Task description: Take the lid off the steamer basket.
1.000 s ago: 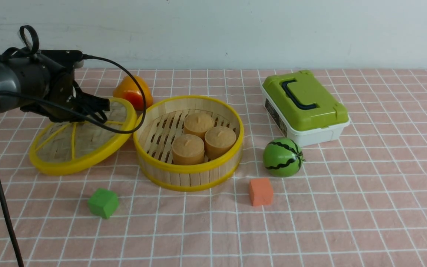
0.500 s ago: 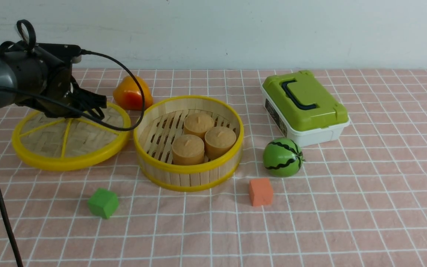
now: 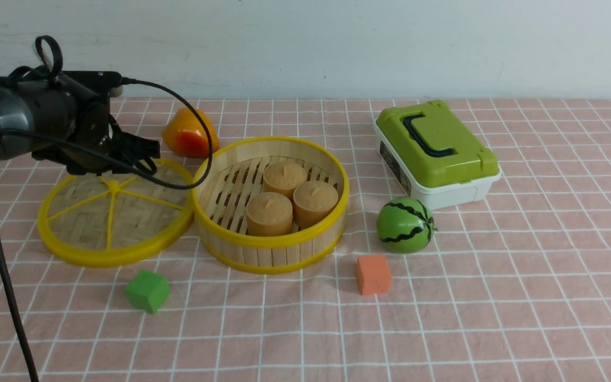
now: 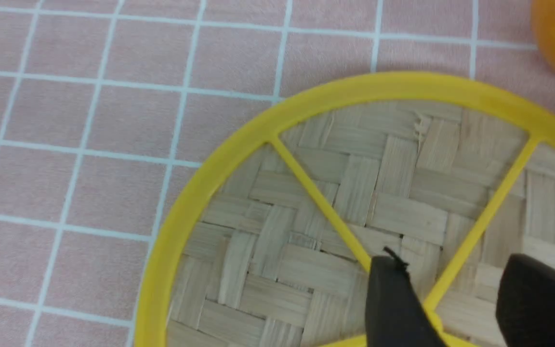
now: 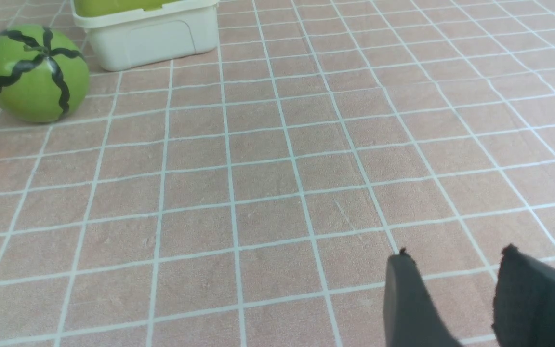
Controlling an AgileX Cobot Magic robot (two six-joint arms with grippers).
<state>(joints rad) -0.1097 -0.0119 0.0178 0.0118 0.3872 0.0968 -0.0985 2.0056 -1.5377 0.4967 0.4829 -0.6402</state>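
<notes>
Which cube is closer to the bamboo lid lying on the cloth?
The green cube: it sits just in front of the lid. The orange cube lies on the far side of the steamer basket.

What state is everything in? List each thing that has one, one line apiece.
Round wooden-slat steamer basket: uncovered, three tan cakes inside.
Woven bamboo lid with yellow plastic rim: off, lying flat on the pink checked cloth beside the basket.
White plastic box with green lid: closed.
Left claw: open, straddling the lid's centre.
Right claw: open, empty.
</notes>
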